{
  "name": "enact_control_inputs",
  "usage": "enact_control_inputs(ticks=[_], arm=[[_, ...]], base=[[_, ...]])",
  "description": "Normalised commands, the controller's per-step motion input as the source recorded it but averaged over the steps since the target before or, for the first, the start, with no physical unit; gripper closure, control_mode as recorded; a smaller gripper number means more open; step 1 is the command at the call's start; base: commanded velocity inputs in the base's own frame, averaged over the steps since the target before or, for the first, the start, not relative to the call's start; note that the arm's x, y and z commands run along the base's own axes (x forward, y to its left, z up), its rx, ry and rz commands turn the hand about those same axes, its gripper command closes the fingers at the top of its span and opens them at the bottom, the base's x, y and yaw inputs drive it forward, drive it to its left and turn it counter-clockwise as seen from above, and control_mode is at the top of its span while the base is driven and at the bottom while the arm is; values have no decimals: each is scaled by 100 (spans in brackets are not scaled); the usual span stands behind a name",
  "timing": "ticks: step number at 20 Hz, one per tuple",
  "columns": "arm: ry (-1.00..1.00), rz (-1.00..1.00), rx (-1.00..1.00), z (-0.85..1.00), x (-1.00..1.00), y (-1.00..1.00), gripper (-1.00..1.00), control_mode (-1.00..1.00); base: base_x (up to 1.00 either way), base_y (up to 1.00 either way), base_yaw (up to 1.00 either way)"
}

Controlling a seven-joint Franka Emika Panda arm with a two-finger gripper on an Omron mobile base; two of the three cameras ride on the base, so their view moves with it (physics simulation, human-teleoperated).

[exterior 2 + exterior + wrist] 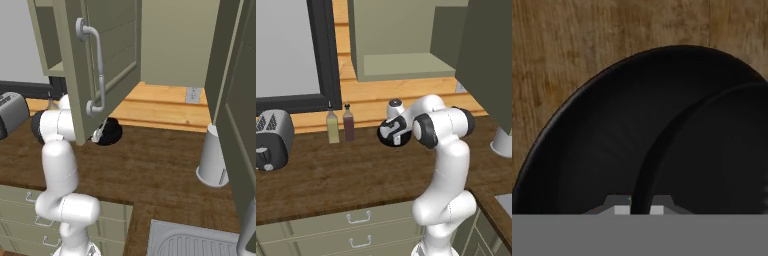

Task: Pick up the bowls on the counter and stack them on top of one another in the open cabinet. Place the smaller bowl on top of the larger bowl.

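hand view: jaws clamp bowl (662, 165) rim

legible text, labels, brands, numbers, signs: none. two bottles (340, 123) at 9 o'clock of the arm carry no readable label; the toaster (272, 139) at the far 9 o'clock edge shows no brand mark; the wall outlet (193, 94) at 1 o'clock in the right base view bears no marking; the bowl (612, 140) surfaces in the hand view are plain black.
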Motion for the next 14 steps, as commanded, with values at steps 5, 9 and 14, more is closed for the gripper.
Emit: enact_control_inputs(ticks=[5, 9, 14], arm=[[0, 0, 0, -20, 28, -19, 100, -100], [0, 0, 0, -21, 24, -5, 100, -100], [-1, 1, 0, -1, 2, -1, -100, -100]], base=[[0, 0, 0], [0, 0, 0], [0, 0, 0]])
